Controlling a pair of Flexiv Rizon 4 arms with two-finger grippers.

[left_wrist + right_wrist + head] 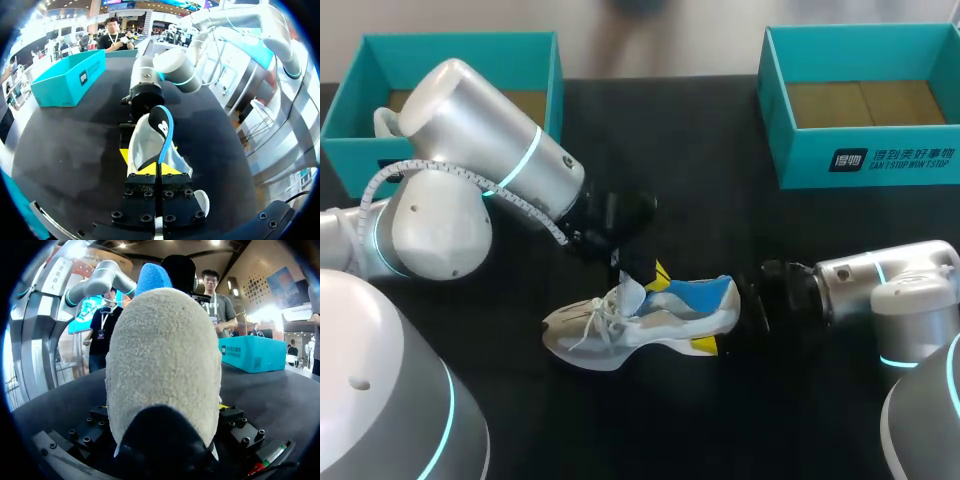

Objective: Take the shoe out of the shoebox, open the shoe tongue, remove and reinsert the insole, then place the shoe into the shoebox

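- You have the grey-and-white, blue-lined laced sneaker (640, 320) out on the black tabletop (720, 430), near its middle and well apart from both boxes
- Its toe points toward your left side and its heel toward your right
- Your left gripper (642, 272) comes down over the sneaker's opening, just behind the laces
- In your left wrist view, this gripper's (157, 170) fingers are pressed almost together on a thin, blue-edged flap rising out of the opening; you cannot tell whether that flap is the tongue or the insole
- Your right gripper (723, 318) sits at the heel, and its wrist view shows the fuzzy beige heel filling the space between the fingers (227, 415), clamped from both sides
- One open teal cardboard shoebox (460, 38) stands at the far left of the table behind your left arm
- A second teal cardboard shoebox with a printed front (800, 150) stands at the far right
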